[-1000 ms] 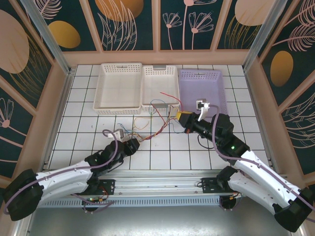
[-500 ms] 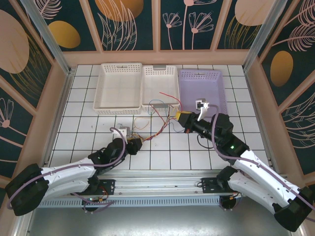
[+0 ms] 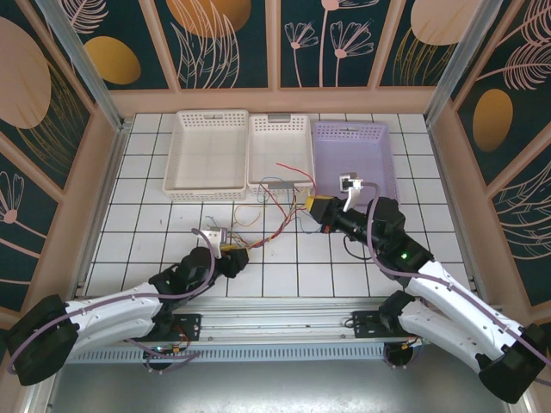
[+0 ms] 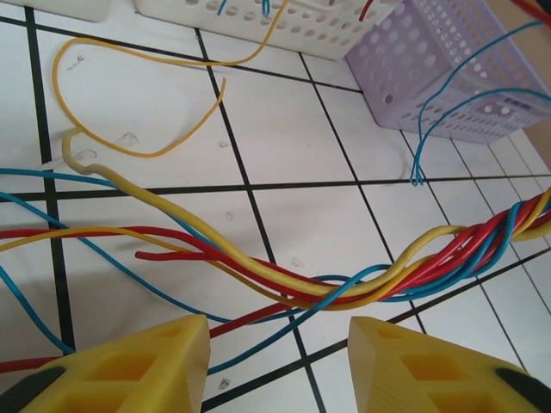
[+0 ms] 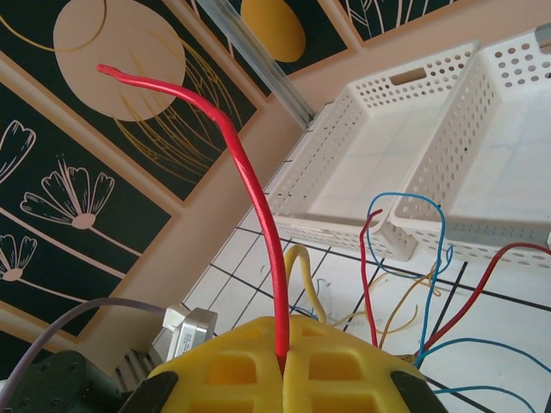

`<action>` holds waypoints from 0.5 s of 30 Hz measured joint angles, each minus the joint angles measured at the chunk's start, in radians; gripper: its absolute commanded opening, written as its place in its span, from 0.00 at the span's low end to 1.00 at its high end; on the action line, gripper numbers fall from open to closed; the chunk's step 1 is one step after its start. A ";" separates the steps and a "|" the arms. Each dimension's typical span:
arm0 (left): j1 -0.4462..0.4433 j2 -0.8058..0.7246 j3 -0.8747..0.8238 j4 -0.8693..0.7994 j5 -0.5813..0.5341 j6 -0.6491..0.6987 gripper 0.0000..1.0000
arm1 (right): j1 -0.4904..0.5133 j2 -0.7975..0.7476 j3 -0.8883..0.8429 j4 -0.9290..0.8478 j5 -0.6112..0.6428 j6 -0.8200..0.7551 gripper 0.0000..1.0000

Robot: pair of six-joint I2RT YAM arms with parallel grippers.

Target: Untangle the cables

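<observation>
Yellow, red, blue cables [image 4: 344, 291] — right gripper [image 5: 284, 344] tight on them, left gripper [image 4: 277, 335] agape

- Three baskets [image 3: 211, 113] sit in a row at the back of the table [image 3: 146, 198].
- The cables [image 4: 327, 297] lie before them, between the left gripper [image 3: 231, 249] and the right gripper [image 3: 317, 205].

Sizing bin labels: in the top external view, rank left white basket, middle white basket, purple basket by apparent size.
1-2. left white basket and purple basket: look about alike, so no ranking between them.
3. middle white basket: clearly narrower, the smallest.
</observation>
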 measured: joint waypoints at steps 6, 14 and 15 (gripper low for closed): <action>0.000 0.001 -0.005 -0.014 -0.013 0.041 0.49 | 0.000 0.002 0.002 0.000 -0.006 0.000 0.00; 0.000 0.022 -0.005 -0.047 -0.089 0.063 0.50 | 0.000 0.002 0.018 -0.001 -0.023 0.000 0.00; 0.000 0.029 -0.005 -0.049 -0.094 0.067 0.50 | 0.000 0.002 0.021 -0.002 -0.024 0.000 0.00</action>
